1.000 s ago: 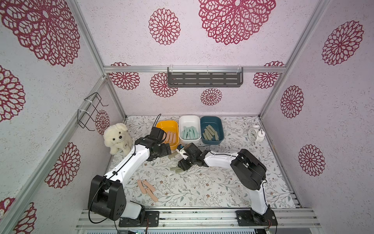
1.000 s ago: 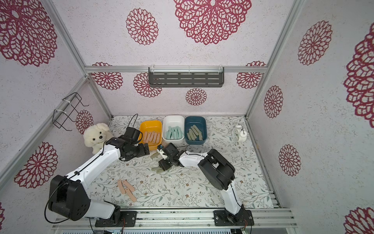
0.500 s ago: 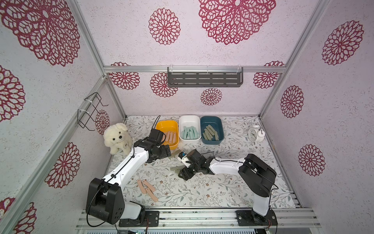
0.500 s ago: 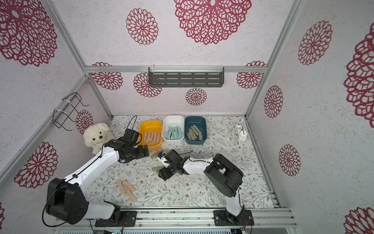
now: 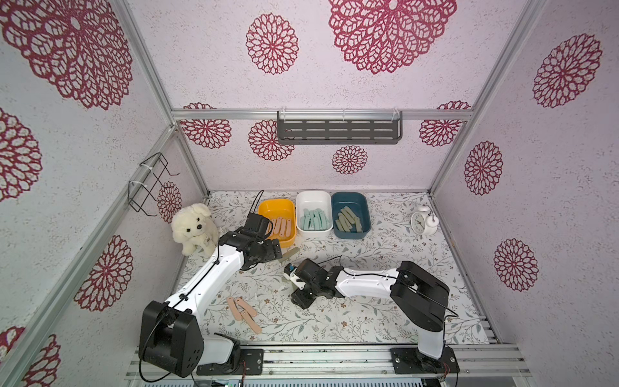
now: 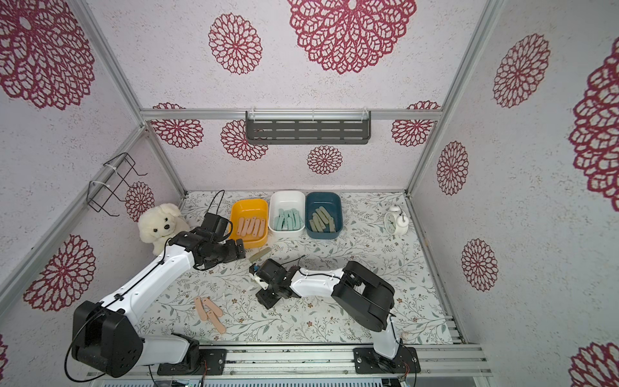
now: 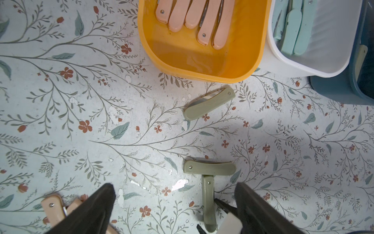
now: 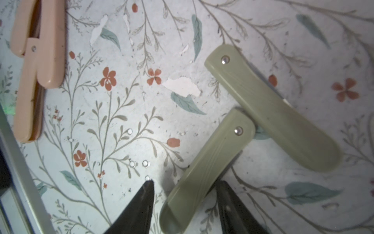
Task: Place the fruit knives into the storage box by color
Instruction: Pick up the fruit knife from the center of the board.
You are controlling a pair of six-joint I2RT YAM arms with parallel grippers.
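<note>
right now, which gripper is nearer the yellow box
Left. The left gripper hovers just in front of the yellow box, by its near edge. The right gripper is farther back toward the robot, its jaws either side of a green knife.

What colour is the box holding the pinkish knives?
The box is orange-yellow, clearest in the left wrist view.

White arm links, black joints
</note>
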